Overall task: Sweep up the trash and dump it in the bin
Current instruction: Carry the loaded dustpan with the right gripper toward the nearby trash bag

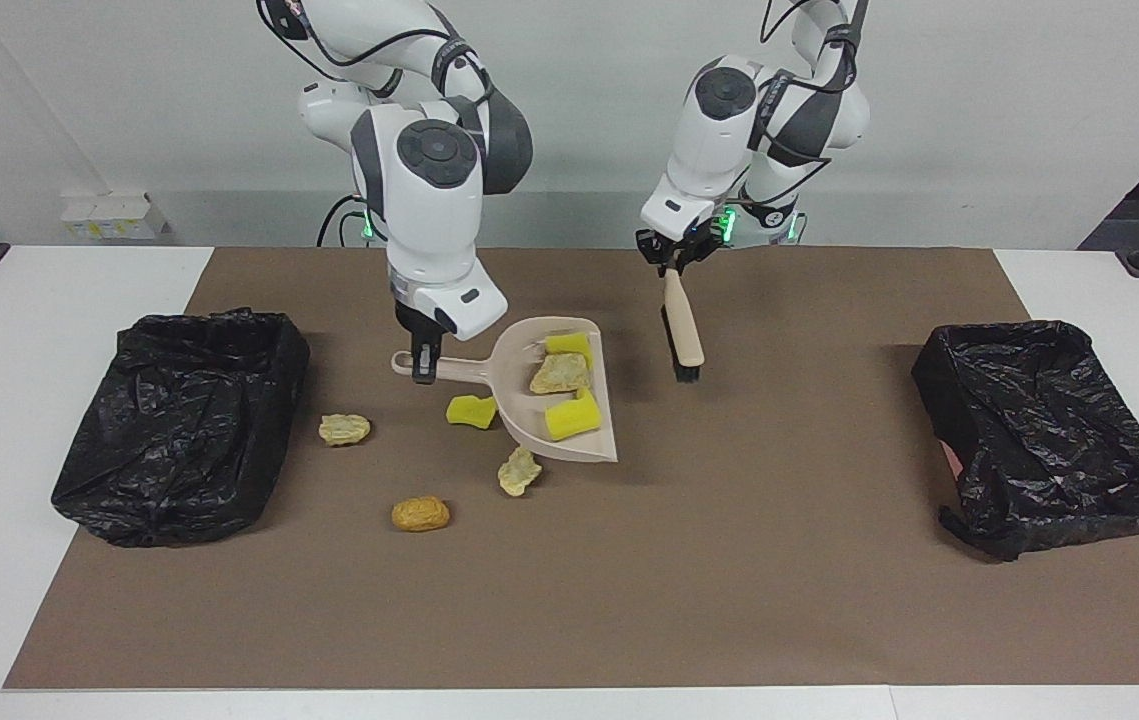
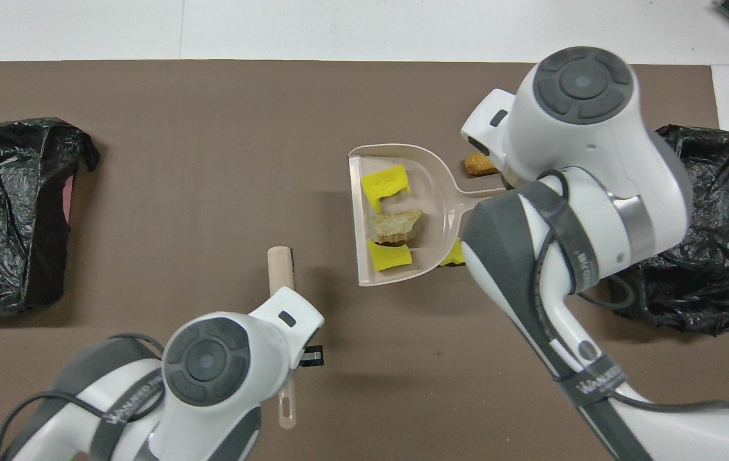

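Trash is partly gathered: three scraps, two bright yellow sponge chunks and a tan crinkled food-like piece between them, lie in the beige plastic dustpan, which the right gripper holds by its handle, clamped tight, lifted clear of the brown table mat over the loose scraps toward the right arm's end. Nothing from this load has reached a bin, so the dump is not yet done. Four scraps are left on the mat: a yellow sponge chunk under the dustpan's handle, a pale crinkled piece beside the pan's lip, an orange-brown nugget-like piece farther from the robots, and a beige crinkled piece near the black-bagged bin at the right arm's end. The left gripper is closed on the beige-handled brush with dark bristles, hanging it bristles-down over the mat near the robots, apart from the dustpan. A second black-bagged bin sits at the left arm's end. By my judgement, the carry to a bin comes next, then another sweep for the remaining four.
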